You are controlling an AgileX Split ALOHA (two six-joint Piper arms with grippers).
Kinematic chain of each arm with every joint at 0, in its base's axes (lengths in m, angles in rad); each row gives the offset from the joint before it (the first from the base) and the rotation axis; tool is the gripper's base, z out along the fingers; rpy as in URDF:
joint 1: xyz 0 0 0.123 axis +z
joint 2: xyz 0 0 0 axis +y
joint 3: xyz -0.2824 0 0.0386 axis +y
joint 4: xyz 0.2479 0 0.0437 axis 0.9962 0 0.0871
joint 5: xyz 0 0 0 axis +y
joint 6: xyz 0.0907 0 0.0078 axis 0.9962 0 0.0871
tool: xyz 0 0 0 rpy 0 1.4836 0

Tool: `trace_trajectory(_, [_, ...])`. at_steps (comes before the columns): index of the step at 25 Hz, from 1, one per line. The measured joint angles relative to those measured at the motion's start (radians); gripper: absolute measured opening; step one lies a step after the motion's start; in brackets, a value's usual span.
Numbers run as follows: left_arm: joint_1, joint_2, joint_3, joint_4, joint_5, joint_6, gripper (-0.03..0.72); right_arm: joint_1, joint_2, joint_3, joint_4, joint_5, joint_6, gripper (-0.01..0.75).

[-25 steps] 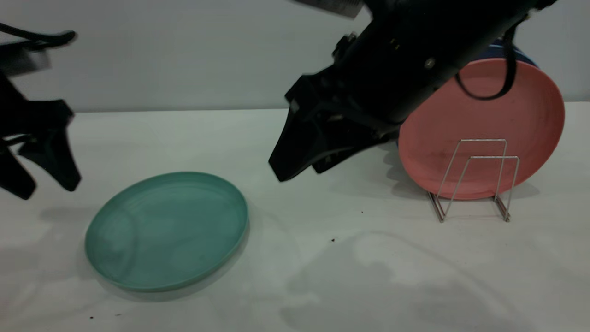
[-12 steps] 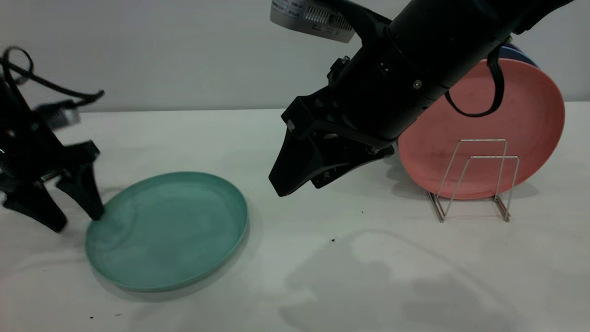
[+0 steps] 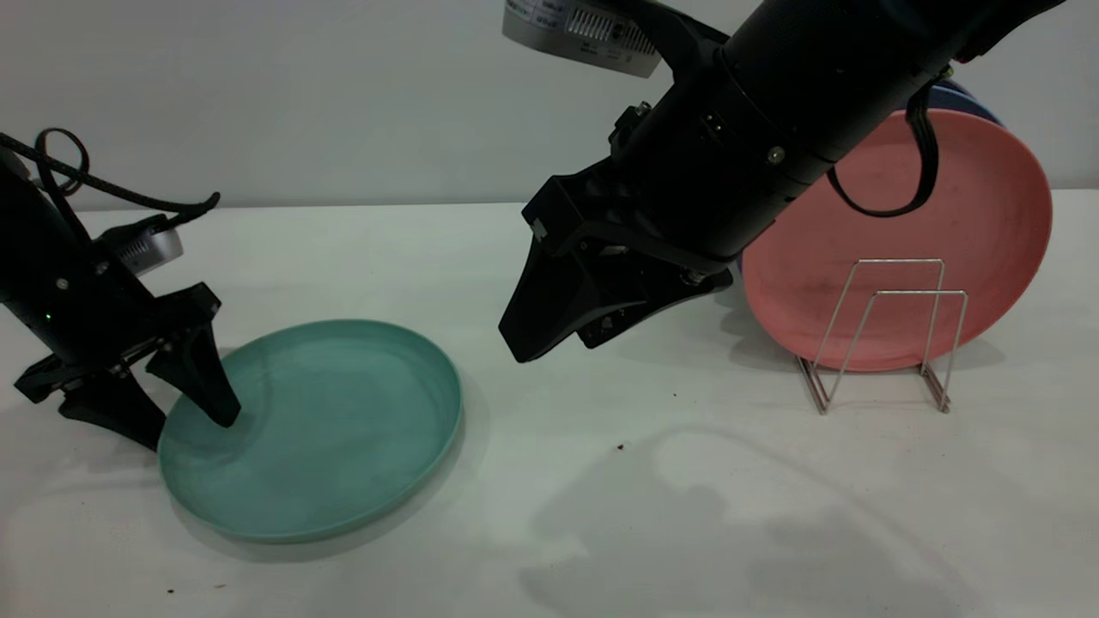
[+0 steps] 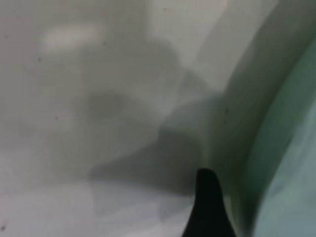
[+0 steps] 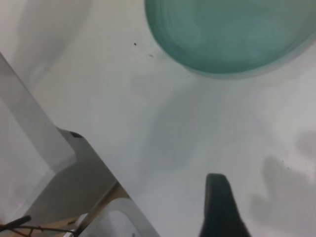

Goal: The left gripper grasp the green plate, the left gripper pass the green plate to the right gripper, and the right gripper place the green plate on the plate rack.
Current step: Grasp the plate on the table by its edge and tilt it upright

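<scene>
While the green plate [image 3: 311,427] lies flat on the white table [image 3: 601,481], the left gripper [image 3: 176,410] reaches down at the plate's left edge. Its jaws are spread apart and straddle the rim: one finger rests inside the plate, the other sits outside on the table, not yet squeezed together. Seen from the left wrist, one black fingertip [image 4: 207,207] stands just beside the plate's rim [image 4: 289,163].

Toward the middle, the right gripper [image 3: 549,330] hangs in the air above the table, well apart from the plate; its jaws are partly open. At the right stands the wire plate rack [image 3: 884,330], with a pink plate [image 3: 901,232] upright in it and a blue plate [image 3: 962,96] behind that.
</scene>
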Motion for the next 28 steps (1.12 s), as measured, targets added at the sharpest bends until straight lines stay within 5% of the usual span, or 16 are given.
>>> trace_trajectory(8, [0.0, 0.031, -0.009, -0.022, -0.002, 0.002, 0.39, 0.0, 0.0, 0.0, 0.011, 0.0, 0.0, 0.494])
trace_trajectory(15, [0.0, 0.045, -0.012, -0.027, 0.013, 0.008, 0.047, 0.0, 0.007, -0.001, 0.016, 0.027, 0.072, 0.492])
trace_trajectory(19, [0.0, 0.048, -0.012, -0.046, 0.031, 0.053, 0.033, -0.023, 0.046, -0.012, 0.022, 0.057, 0.133, 0.467])
trace_trajectory(28, [0.0, 0.061, -0.009, -0.216, 0.142, 0.319, 0.02, -0.217, 0.154, -0.179, 0.052, 0.249, 0.15, 0.459])
